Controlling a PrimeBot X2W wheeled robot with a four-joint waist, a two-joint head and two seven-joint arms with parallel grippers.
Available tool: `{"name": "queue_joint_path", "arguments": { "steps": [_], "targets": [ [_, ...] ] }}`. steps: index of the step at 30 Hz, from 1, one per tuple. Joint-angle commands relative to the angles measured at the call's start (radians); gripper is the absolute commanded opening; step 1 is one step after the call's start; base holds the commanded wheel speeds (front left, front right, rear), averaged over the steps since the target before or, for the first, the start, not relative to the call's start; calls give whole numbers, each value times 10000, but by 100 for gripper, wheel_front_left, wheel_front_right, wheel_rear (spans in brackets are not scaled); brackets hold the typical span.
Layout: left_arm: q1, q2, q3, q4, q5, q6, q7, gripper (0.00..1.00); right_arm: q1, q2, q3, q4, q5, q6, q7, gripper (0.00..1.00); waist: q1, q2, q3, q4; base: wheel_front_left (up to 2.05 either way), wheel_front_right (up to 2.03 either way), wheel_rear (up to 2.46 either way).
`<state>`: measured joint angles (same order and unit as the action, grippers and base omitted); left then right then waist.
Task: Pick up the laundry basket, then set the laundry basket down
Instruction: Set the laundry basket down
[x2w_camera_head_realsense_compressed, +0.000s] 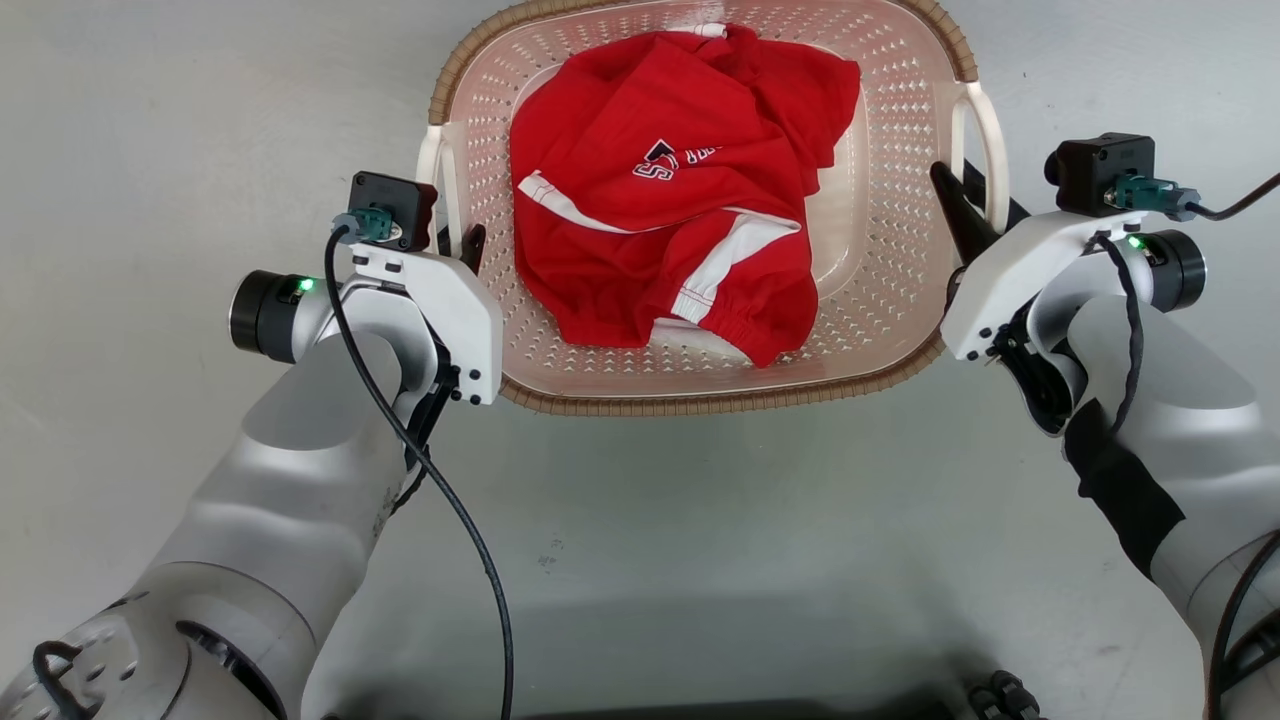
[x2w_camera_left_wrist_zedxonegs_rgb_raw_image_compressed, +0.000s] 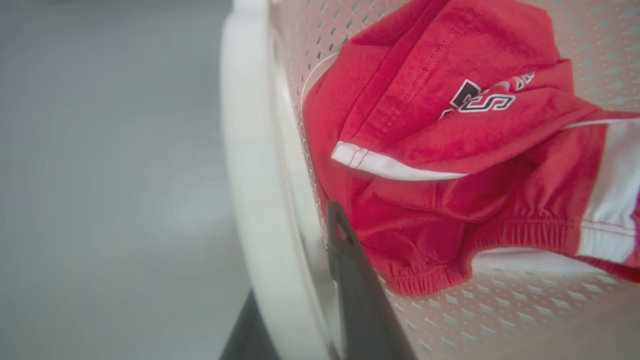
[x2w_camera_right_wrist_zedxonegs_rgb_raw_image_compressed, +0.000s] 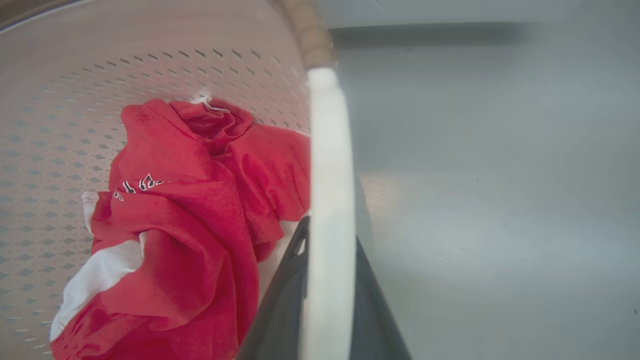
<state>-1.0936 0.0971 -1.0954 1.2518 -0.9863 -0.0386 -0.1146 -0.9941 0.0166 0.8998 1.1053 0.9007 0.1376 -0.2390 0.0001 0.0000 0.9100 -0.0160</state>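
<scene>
The laundry basket (x2w_camera_head_realsense_compressed: 700, 403) is lying in the upper middle of the head view, over the grey floor (x2w_camera_head_realsense_compressed: 700, 560). Whether it is resting there or hanging just above cannot be told. A red garment (x2w_camera_head_realsense_compressed: 680, 190) with white trim is lying crumpled inside it. The left gripper (x2w_camera_head_realsense_compressed: 455, 245) is clasping the basket's white left handle (x2w_camera_head_realsense_compressed: 432, 165), with the jaws closing on it from either side. At the right of the frame, the right gripper (x2w_camera_head_realsense_compressed: 975, 200) is gripping the white right handle (x2w_camera_head_realsense_compressed: 990, 140) in the same way, one dark finger inside the basket wall and one outside.
</scene>
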Motion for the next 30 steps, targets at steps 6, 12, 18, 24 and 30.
{"name": "queue_joint_path", "arguments": {
  "steps": [6,12,18,24,30],
  "targets": [
    [64,950,-34,389,200,250,56,0,619,-709,-256,111,-203,-69,-227,0,-1,0,31,12,0,0,0],
    [56,920,74,389,75,261,-179,100,623,-706,-490,-21,-416,-69,-227,100,-1,0,63,27,0,0,0],
    [-5,835,82,389,88,-58,-841,100,696,-733,-697,-403,-700,-69,-227,100,-1,0,145,38,0,0,0],
    [-39,719,205,362,4,-452,-1267,100,854,-775,-578,-922,-720,-69,-227,100,-1,0,203,92,0,0,0],
    [-1,643,392,241,-97,-803,-1447,100,1008,-960,252,-1569,86,-69,-227,100,-1,0,245,136,0,0,0]
  ]
}}
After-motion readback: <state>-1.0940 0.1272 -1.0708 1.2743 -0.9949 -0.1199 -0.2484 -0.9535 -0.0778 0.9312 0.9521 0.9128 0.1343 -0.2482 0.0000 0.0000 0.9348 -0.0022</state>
